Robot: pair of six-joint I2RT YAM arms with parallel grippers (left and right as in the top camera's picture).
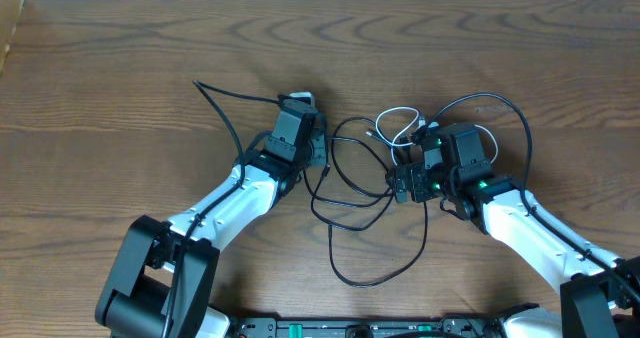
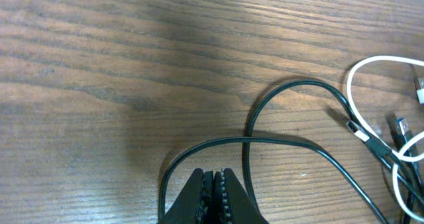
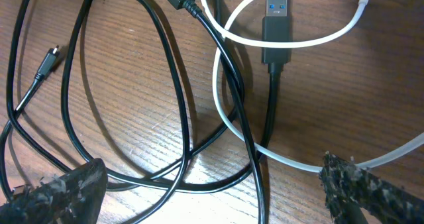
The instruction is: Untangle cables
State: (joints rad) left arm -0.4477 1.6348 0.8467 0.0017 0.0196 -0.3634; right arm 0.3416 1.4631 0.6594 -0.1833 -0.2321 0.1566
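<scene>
Three cables, two black and one white, lie mid-table (image 1: pixel 100 128), looped through each other. Nothing looks separated, so I'd say all the untangling is left. Right gripper (image 3: pixel 209 181) jaws are wide open, straddling the knot. Left gripper (image 2: pixel 215 191) jaws are closed beside a black loop; can't tell if anything's pinched.

The left arm (image 1: pixel 225 200) and right arm (image 1: pixel 530 233) reach from the table's (image 1: pixel 100 58) near edge toward its middle; the left gripper (image 2: pixel 215 194) has its jaws pressed together. The right gripper (image 3: pixel 212 171) is spread wide, pointing down.
</scene>
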